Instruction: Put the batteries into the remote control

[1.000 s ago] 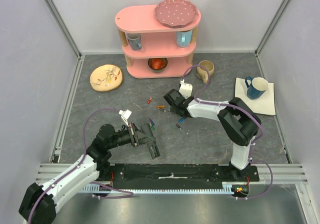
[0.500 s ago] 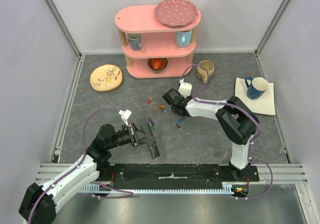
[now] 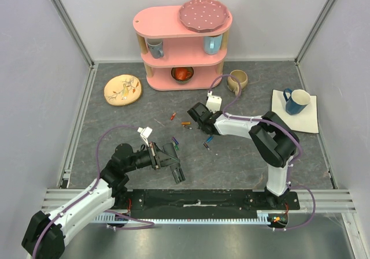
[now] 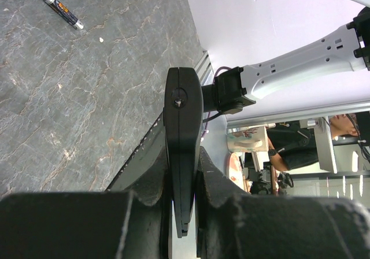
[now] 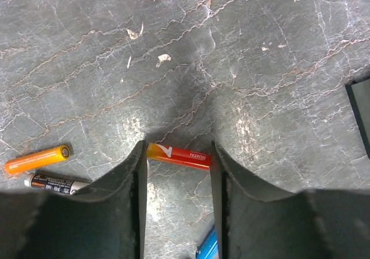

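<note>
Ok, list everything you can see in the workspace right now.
shelf: one, pink, back centre.
dotted plate: one, mauve, on top of the shelf.
shelf mugs: two, blue, middle tier.
bowl: one, red, bottom tier.
painted plate: one, tan, left of the shelf.
tan mug: one, tan, right of the shelf.
blue mug: one, blue, on the white napkin, far right.
batteries: at least five, mixed colours, loose between the arms.
remote control: one, black, held edge-on, front left.
left gripper: one, black, shut on the remote control.
right gripper: one, black, shut on the red battery.
</note>
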